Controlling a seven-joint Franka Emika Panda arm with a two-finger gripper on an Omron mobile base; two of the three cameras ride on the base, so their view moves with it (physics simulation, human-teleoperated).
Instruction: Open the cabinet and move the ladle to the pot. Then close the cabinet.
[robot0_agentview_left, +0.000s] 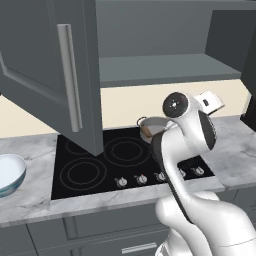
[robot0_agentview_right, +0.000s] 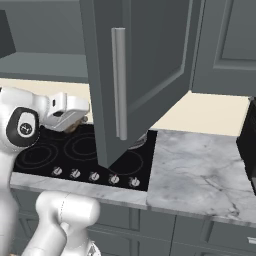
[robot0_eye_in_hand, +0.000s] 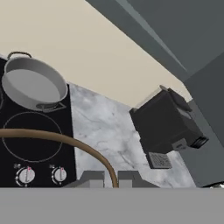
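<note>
2-finger gripper (robot0_eye_in_hand: 111, 178) clamped on brown curved wooden ladle handle (robot0_eye_in_hand: 65, 140). Round silver-grey metal pot (robot0_eye_in_hand: 33, 84) sits on black cooktop (robot0_eye_in_hand: 35, 148); dark grey wall cabinet (robot0_agentview_left: 165, 60) doors stand open

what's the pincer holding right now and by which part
The pincer is shut on the ladle, gripping one end of its curved brown handle; the rest arcs away over the stove.
</note>
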